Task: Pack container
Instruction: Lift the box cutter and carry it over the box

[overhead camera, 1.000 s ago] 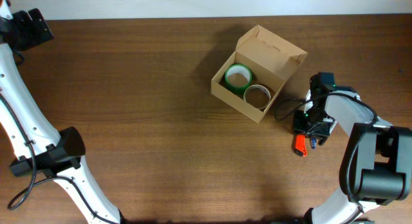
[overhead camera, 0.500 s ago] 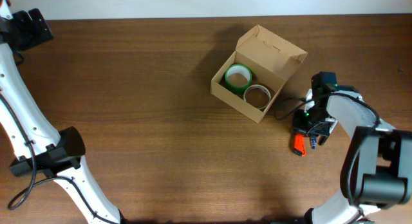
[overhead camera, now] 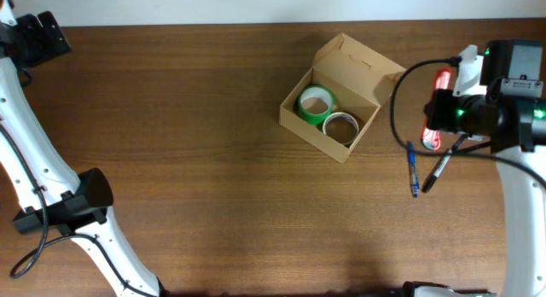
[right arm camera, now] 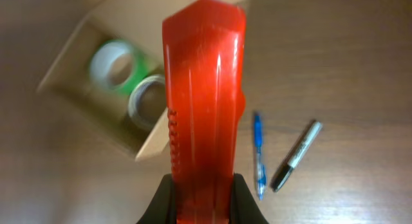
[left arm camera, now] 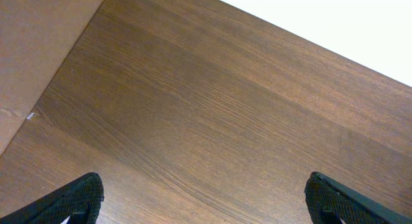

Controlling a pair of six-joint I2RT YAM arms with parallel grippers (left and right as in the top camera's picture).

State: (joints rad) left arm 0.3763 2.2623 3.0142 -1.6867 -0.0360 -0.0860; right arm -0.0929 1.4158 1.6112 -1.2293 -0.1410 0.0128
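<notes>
The tan cardboard container (overhead camera: 345,75) stands open at the table's centre right, flap lid raised at its far side. Inside lie a green tape roll (overhead camera: 314,102) and a pale tape roll (overhead camera: 340,125). The container also shows in the right wrist view (right arm camera: 77,50). My right gripper (overhead camera: 435,118) is shut on a red box cutter (right arm camera: 205,95) and holds it in the air to the right of the container. A blue pen (overhead camera: 412,169) and a black marker (overhead camera: 437,169) lie on the table below it. My left gripper (left arm camera: 205,198) is open and empty over bare wood.
The left arm's base (overhead camera: 81,203) stands at the table's left front. The table's far edge (overhead camera: 256,26) meets a white wall. A cable (overhead camera: 401,84) loops from the right arm near the container's right corner.
My right gripper has lifted the red box cutter off the table and moved it up and away, to beside the container. The pen and marker are now uncovered. The left arm has not moved.
</notes>
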